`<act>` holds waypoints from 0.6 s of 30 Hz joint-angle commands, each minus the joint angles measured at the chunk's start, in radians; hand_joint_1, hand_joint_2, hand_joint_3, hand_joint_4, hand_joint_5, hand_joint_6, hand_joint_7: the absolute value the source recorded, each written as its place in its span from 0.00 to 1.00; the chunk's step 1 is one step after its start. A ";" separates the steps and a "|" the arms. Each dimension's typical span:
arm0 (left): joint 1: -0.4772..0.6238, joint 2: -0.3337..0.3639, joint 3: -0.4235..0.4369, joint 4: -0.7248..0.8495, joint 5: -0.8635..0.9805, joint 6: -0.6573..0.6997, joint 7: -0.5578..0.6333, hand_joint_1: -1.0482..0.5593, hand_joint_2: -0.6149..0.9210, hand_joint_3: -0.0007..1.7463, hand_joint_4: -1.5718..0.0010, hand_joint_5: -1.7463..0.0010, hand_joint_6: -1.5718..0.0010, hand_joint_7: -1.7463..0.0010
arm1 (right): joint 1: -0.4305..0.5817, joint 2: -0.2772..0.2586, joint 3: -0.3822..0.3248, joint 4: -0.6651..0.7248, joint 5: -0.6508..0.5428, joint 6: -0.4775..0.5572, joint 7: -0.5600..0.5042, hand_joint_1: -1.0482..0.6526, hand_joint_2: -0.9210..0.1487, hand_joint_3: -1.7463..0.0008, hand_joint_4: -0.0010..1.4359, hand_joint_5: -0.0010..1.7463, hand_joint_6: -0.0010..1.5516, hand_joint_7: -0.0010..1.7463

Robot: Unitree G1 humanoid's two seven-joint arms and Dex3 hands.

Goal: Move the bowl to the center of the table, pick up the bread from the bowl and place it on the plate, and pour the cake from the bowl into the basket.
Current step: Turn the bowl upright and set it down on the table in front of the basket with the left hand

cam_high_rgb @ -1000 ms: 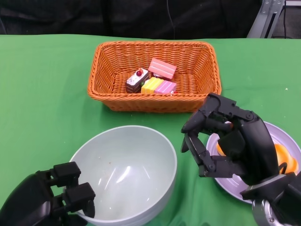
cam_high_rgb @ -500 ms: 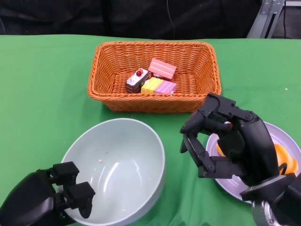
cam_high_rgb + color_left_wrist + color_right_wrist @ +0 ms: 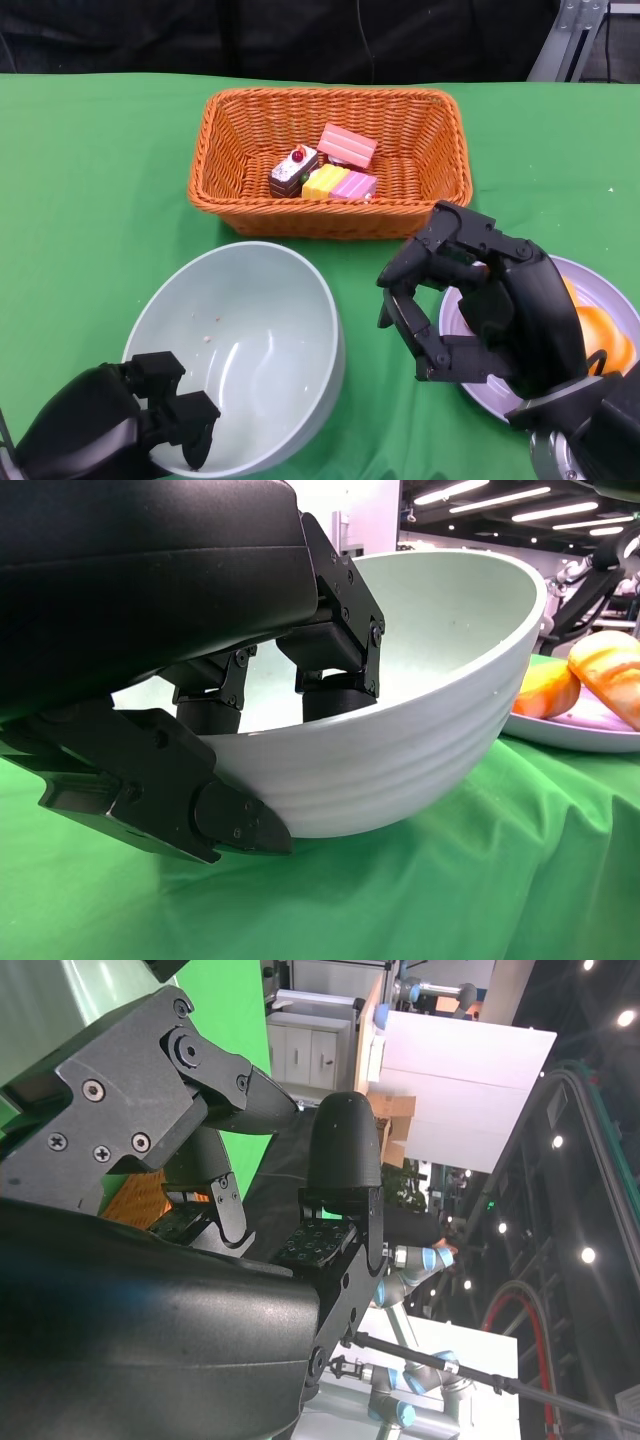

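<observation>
Down at the near edge of the table, the left hand (image 3: 120, 430) pinches the rim of the pale green bowl (image 3: 240, 350), fingers (image 3: 335, 655) hooked inside the wall and the thumb pressed against the ribbed outside. The bowl is tipped, its far rim raised, and holds only a few crumbs. The right hand (image 3: 480, 305) holds nothing; its fingers are curled partway and apart, hovering well above the near-right part of the table, over the edge of the lilac plate (image 3: 470, 385). Orange-yellow bread (image 3: 600, 335) lies on that plate, partly hidden behind the hand.

Beyond both hands, toward the far edge, stands a woven orange basket (image 3: 225, 190) with the toy cakes (image 3: 325, 170) inside: a chocolate slice with a cherry, a pink one, and a yellow-and-pink one, bunched together near its middle.

Green cloth (image 3: 90, 200) covers the whole table, wrinkled near the bowl. Behind the far edge hangs a black backdrop. The right wrist view shows white cabinets, ceiling lights and other robot arms in a large hall.
</observation>
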 commanded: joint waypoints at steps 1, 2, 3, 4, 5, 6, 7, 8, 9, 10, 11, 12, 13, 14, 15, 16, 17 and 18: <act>-0.007 0.003 -0.002 -0.009 -0.022 -0.007 -0.021 0.60 0.97 0.11 0.58 0.03 0.56 0.19 | 0.010 -0.002 -0.004 -0.011 0.002 -0.008 -0.006 0.53 0.48 0.35 0.57 0.86 0.47 0.72; -0.006 0.003 -0.001 -0.012 -0.026 -0.011 -0.022 0.60 0.97 0.11 0.58 0.04 0.56 0.21 | 0.011 -0.002 -0.003 -0.009 0.003 -0.008 -0.006 0.53 0.47 0.35 0.57 0.86 0.47 0.72; -0.004 0.004 0.000 -0.016 -0.030 -0.014 -0.022 0.59 0.98 0.10 0.56 0.10 0.52 0.29 | 0.011 -0.002 -0.003 -0.008 0.002 -0.008 -0.006 0.52 0.47 0.37 0.57 0.86 0.47 0.72; -0.002 0.005 0.002 -0.020 -0.034 -0.016 -0.022 0.58 0.98 0.09 0.55 0.13 0.50 0.35 | 0.012 -0.002 -0.003 -0.007 0.000 -0.008 -0.007 0.52 0.46 0.38 0.57 0.86 0.47 0.71; 0.001 0.004 0.004 -0.025 -0.037 -0.021 -0.013 0.58 0.98 0.07 0.53 0.18 0.47 0.43 | 0.012 -0.001 -0.002 -0.006 0.001 -0.006 -0.008 0.52 0.46 0.39 0.57 0.86 0.47 0.71; 0.003 0.004 0.007 -0.029 -0.039 -0.023 -0.002 0.56 0.98 0.04 0.51 0.28 0.42 0.55 | 0.012 0.000 -0.002 -0.005 0.001 -0.006 -0.008 0.52 0.46 0.39 0.58 0.86 0.47 0.71; 0.005 0.003 0.009 -0.032 -0.040 -0.024 0.006 0.55 0.98 0.02 0.49 0.36 0.39 0.64 | 0.011 0.001 -0.002 -0.004 0.002 -0.005 -0.008 0.52 0.45 0.40 0.58 0.86 0.47 0.71; 0.006 0.003 0.010 -0.034 -0.041 -0.025 0.010 0.54 0.98 0.01 0.47 0.41 0.37 0.70 | 0.011 0.001 -0.002 -0.003 0.003 -0.006 -0.008 0.52 0.45 0.40 0.58 0.86 0.47 0.72; 0.009 0.000 0.013 -0.037 -0.043 -0.025 0.021 0.54 0.97 0.01 0.47 0.44 0.37 0.74 | 0.011 0.001 -0.002 -0.004 0.004 -0.003 -0.007 0.52 0.45 0.39 0.58 0.86 0.47 0.72; 0.011 -0.002 0.014 -0.039 -0.041 -0.024 0.033 0.53 0.97 0.00 0.47 0.49 0.37 0.80 | 0.011 0.002 -0.001 -0.005 0.007 -0.001 -0.006 0.52 0.45 0.39 0.58 0.86 0.47 0.72; 0.012 -0.004 0.014 -0.039 -0.039 -0.023 0.046 0.52 0.97 0.00 0.48 0.54 0.38 0.85 | 0.010 0.001 -0.001 -0.002 0.011 -0.002 -0.003 0.52 0.45 0.39 0.57 0.86 0.47 0.72; 0.011 -0.005 0.012 -0.038 -0.036 -0.023 0.056 0.49 0.98 0.00 0.49 0.61 0.39 0.91 | 0.010 0.001 -0.002 -0.001 0.013 -0.002 -0.002 0.53 0.46 0.39 0.57 0.86 0.47 0.72; 0.012 -0.004 0.011 -0.038 -0.035 -0.023 0.060 0.48 0.98 0.00 0.49 0.65 0.39 0.93 | 0.009 0.000 -0.002 0.001 0.011 -0.005 -0.001 0.53 0.46 0.39 0.57 0.86 0.47 0.72; 0.013 -0.002 0.010 -0.039 -0.036 -0.025 0.060 0.44 0.99 0.01 0.50 0.70 0.41 0.96 | 0.009 -0.001 -0.002 0.002 0.008 -0.006 -0.002 0.53 0.46 0.38 0.57 0.86 0.47 0.72; 0.015 0.001 0.011 -0.041 -0.038 -0.028 0.060 0.38 1.00 0.02 0.53 0.78 0.46 0.98 | 0.008 -0.002 -0.002 0.002 0.007 -0.008 -0.002 0.53 0.46 0.38 0.57 0.86 0.46 0.72; 0.016 0.003 0.011 -0.042 -0.039 -0.030 0.061 0.35 1.00 0.03 0.55 0.81 0.48 0.99 | 0.008 -0.003 -0.002 0.003 0.007 -0.008 -0.002 0.53 0.46 0.38 0.57 0.86 0.46 0.72; 0.017 0.005 0.012 -0.043 -0.039 -0.031 0.063 0.32 1.00 0.04 0.57 0.84 0.50 1.00 | 0.008 -0.003 -0.002 0.001 0.007 -0.007 -0.002 0.53 0.46 0.38 0.57 0.86 0.46 0.72; 0.017 0.005 0.013 -0.044 -0.038 -0.031 0.066 0.28 1.00 0.05 0.60 0.86 0.53 1.00 | 0.008 -0.003 -0.002 0.001 0.007 -0.005 -0.002 0.53 0.45 0.38 0.57 0.86 0.46 0.72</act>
